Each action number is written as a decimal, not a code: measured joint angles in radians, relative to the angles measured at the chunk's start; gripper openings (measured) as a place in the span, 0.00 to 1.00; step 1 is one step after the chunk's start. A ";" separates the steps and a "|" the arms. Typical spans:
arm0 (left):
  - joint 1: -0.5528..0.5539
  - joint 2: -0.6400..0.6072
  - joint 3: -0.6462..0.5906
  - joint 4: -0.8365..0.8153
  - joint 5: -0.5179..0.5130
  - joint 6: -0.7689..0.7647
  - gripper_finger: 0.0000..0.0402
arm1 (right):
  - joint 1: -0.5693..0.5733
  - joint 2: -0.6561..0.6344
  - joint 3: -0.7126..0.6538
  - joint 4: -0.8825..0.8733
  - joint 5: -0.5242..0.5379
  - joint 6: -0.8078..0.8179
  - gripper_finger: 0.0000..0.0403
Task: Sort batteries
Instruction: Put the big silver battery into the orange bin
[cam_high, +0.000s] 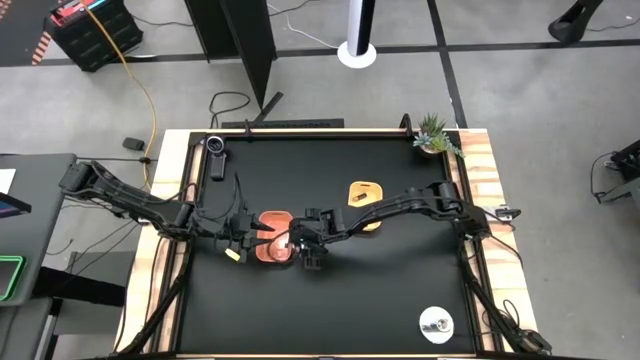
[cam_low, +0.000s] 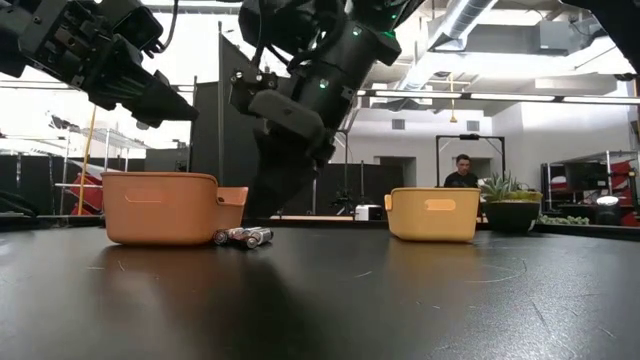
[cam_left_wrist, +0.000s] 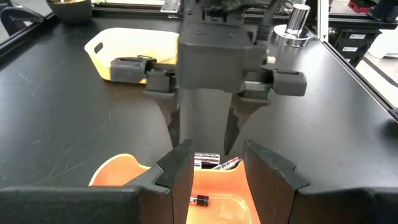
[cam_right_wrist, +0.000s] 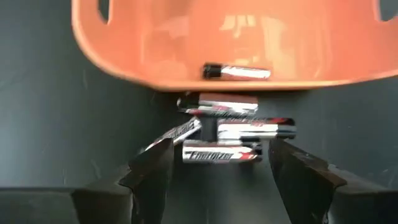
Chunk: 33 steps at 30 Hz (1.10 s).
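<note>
Spread apart, the right gripper's (cam_right_wrist: 214, 171) jaws hang just above the batteries (cam_right_wrist: 224, 134), a small heap on the black table (cam_high: 400, 290) touching the orange tray's (cam_right_wrist: 186, 50) outer wall. One more battery (cam_right_wrist: 236, 72) lies inside that tray. Over it the left gripper (cam_left_wrist: 214, 171) hovers, jaws apart too. Farther off sits the yellow tray (cam_high: 365, 195).

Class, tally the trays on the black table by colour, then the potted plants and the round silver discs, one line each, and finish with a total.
Orange tray: 1
Yellow tray: 1
Potted plant: 1
Round silver disc: 1
Total: 4
</note>
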 joint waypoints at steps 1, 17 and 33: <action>0.000 0.000 0.000 0.000 0.000 0.000 0.33 | -0.002 0.000 0.000 0.003 -0.001 0.002 0.70; 0.000 0.000 0.000 -0.005 0.000 0.000 0.33 | -0.014 0.043 0.000 -0.008 -0.007 -0.007 0.86; 0.000 0.000 0.000 -0.009 0.000 0.003 0.33 | -0.013 0.053 0.002 -0.031 -0.034 -0.034 0.79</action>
